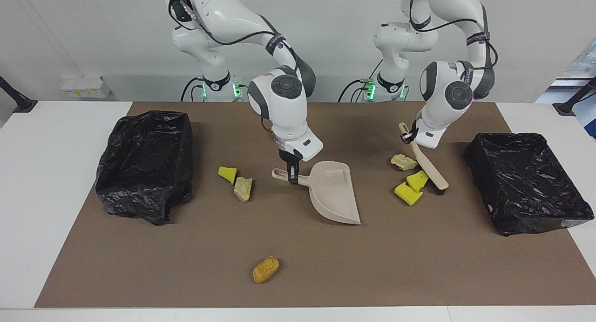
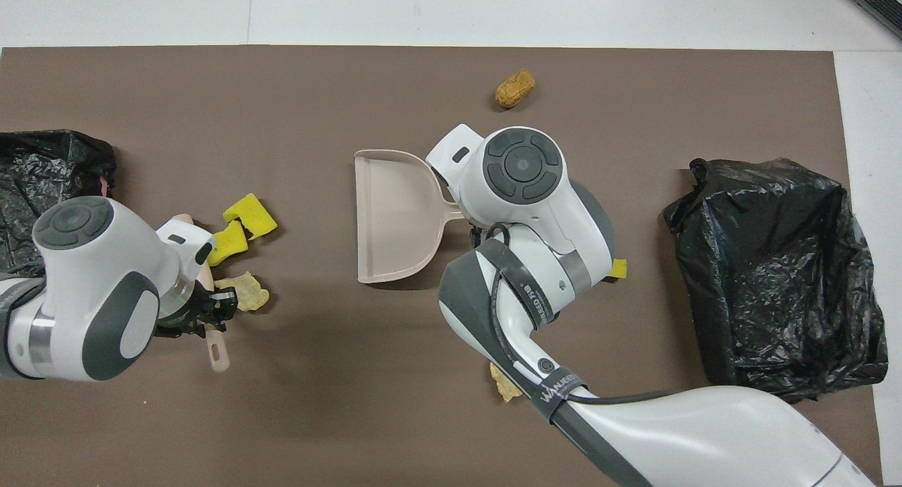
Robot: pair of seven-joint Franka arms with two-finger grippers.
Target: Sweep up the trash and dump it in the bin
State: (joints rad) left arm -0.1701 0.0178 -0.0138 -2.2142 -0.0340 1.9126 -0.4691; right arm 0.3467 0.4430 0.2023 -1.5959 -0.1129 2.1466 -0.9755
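Item: right gripper (image 1: 293,176). Clamped narrow on the handle of the dustpan (image 1: 334,192). The pan rests on the brown mat (image 1: 419,266) near mid-table, its open mouth turned toward the left arm's end.

Item: left gripper (image 1: 408,136). Clamped narrow on the handle of the brush (image 1: 427,166). The brush slants down from the gripper; its bristled head sits at the mat, touching or just beside the sponge scraps.

Item: trash, cluster one. Two yellow sponge scraps (image 1: 411,187) and a tan lump (image 1: 403,161), lying between the brush head and the dustpan's mouth, nearer the brush.

Item: trash, cluster two. A yellow scrap (image 1: 227,174) and a tan lump (image 1: 243,188) beside the dustpan's handle end, toward the right arm's end of the table.

Item: trash, single. An orange-brown lump (image 1: 266,269), farthest from the robots, well apart from both tools.

Item: two black-lined bins, one at the left arm's end (image 1: 526,180), one at the right arm's end (image 1: 146,163).

Governing relation: cluster one lies on the line from brush to pan mouth. Judged next move: the left arm pushes toward the pan, brush's long axis across that line. The gap between cluster and mouth is wide, so pieces may stray.
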